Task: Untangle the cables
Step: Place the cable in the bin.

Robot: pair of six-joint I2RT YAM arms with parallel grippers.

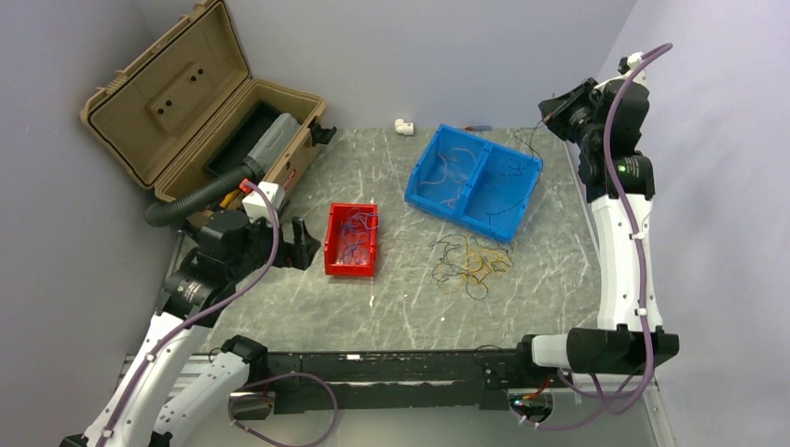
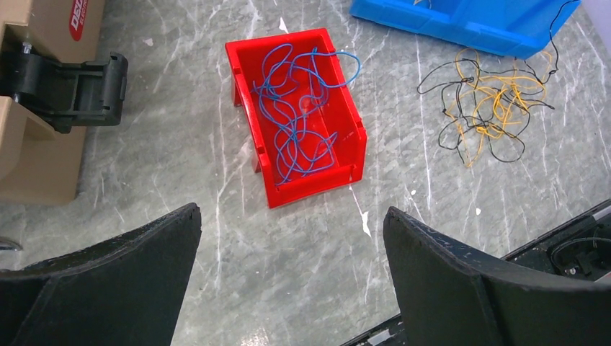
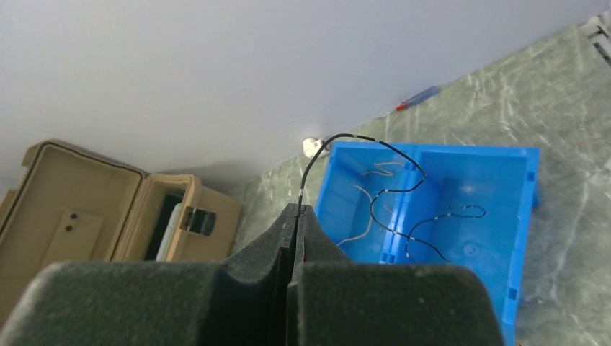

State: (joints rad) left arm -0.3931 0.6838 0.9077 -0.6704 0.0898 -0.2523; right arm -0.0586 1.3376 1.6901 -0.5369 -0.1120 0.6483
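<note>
Pinching one black wire (image 3: 358, 136), my right hand (image 3: 295, 216) hangs above the blue bin (image 3: 515, 231); should its tail snag the tangle (image 1: 470, 264) on the worktop (image 1: 401, 312) at the bin's six o'clock, everything drags. Left hand (image 2: 292, 213) spread wide.

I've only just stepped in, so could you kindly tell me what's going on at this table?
The robot is untangling thin wires. The right pincer is shut on one black wire, held up near the blue bin. The left pincer is open and empty, hovering above the table near the red bin, which holds blue wires. A knot of black and yellow-orange wires lies on the table beside the blue bin, not yet separated.
</note>
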